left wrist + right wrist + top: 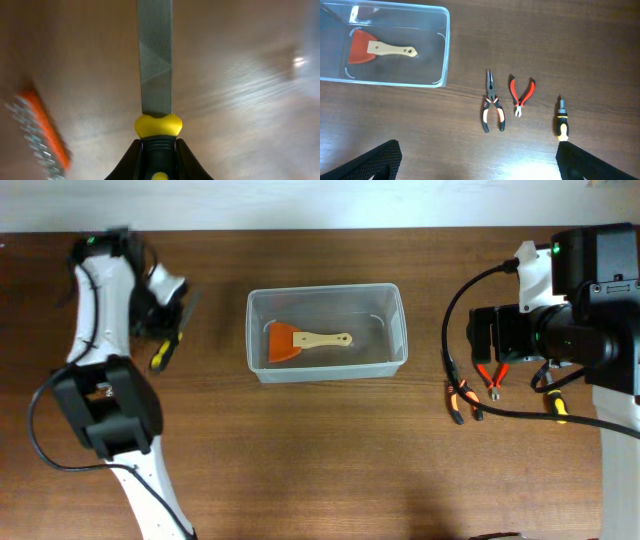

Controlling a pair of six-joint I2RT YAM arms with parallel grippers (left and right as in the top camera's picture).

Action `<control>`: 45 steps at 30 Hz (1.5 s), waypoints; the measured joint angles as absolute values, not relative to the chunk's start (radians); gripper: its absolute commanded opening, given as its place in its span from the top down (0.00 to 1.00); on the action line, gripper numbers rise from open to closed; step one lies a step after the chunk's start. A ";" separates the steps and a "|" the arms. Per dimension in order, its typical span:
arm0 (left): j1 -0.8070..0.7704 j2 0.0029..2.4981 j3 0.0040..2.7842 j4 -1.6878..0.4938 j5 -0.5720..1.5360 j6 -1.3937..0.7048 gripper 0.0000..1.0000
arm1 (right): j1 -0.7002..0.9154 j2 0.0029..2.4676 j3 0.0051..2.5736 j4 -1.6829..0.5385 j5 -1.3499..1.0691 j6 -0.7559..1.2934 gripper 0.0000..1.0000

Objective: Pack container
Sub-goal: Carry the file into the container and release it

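The clear plastic container (397,330) stands mid-table with an orange scraper with a wooden handle (305,340) inside. My left gripper (165,340), left of the container, is shut on the yellow-and-black handle of a grey metal file (155,55); the jaws (159,157) clamp the handle and the blade points away from them. My right gripper (480,165) is open and empty, above the table right of the container (445,50). It also shows in the overhead view (482,335).
Needle-nose pliers with orange-black handles (491,107), small red cutters (521,94) and a yellow-black screwdriver (562,124) lie under the right gripper. A blurred orange tool with grey teeth (42,132) lies left of the file.
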State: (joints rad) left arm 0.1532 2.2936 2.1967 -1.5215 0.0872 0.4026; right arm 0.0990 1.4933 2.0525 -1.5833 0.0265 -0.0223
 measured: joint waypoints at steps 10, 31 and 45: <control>-0.267 2.177 2.437 -1.478 0.099 0.736 0.98 | 0.099 1.493 2.053 -1.583 0.027 -0.023 0.01; -0.432 2.440 2.423 -1.270 0.026 1.015 0.98 | 0.099 1.493 2.053 -1.584 0.027 -0.023 0.01; -0.390 2.494 2.443 -1.343 0.022 0.882 0.79 | 0.099 1.493 2.053 -1.605 0.027 -0.023 0.01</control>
